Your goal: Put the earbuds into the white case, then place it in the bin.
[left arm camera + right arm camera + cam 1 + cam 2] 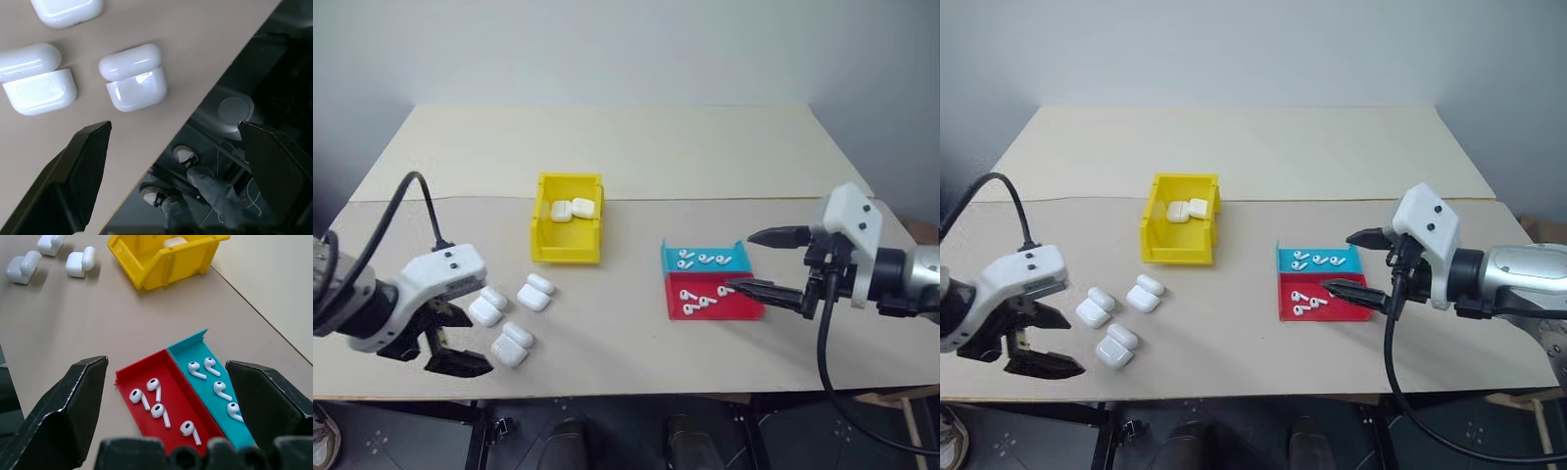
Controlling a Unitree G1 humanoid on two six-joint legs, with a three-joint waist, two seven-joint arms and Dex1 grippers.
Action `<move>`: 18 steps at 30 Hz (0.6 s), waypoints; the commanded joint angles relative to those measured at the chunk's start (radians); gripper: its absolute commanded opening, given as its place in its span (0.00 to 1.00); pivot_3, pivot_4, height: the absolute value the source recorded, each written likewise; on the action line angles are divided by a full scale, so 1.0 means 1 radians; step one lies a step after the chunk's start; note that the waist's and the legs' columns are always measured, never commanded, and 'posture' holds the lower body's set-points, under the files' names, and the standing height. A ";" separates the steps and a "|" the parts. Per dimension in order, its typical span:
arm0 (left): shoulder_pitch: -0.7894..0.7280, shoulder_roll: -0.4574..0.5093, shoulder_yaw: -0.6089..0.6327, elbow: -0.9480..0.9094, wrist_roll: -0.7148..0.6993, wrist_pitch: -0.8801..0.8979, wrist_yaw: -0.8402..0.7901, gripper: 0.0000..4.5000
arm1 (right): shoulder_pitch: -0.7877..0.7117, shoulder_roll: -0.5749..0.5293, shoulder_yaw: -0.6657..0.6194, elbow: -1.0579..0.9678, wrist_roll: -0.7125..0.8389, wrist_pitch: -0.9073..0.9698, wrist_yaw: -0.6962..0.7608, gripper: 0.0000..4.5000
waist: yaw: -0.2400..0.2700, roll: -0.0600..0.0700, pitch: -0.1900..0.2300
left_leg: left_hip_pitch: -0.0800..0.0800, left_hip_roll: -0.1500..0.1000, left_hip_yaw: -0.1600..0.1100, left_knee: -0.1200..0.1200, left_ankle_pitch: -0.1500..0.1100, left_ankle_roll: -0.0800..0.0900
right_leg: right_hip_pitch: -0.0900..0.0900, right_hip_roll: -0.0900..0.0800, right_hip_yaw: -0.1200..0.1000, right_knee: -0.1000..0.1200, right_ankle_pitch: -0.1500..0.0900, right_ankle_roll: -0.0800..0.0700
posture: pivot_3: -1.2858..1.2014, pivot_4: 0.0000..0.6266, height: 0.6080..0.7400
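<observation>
Eight earbuds [156,410] are lying in two trays, four apiece; both the left gripper [450,345] and right gripper [766,262] are hanging spread apart, empty.

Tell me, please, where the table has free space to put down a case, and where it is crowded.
Free: the wide strip behind the yellow bin, and the patch between the bin and the red tray. Crowded: the near left corner, where three open cases lie beside the left gripper, and the trays holding earbuds.
</observation>
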 commanded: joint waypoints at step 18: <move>-0.211 -0.111 -0.334 0.194 -0.623 0.060 0.828 1.00 | 0.002 -0.040 -0.092 -0.019 0.083 0.016 -0.002 0.99 | 0.015 -0.003 0.001 | -0.001 0.000 -0.001 0.001 0.000 0.000 | -0.001 -0.001 0.000 0.000 0.000 0.000 | 0.52 0.24 1.00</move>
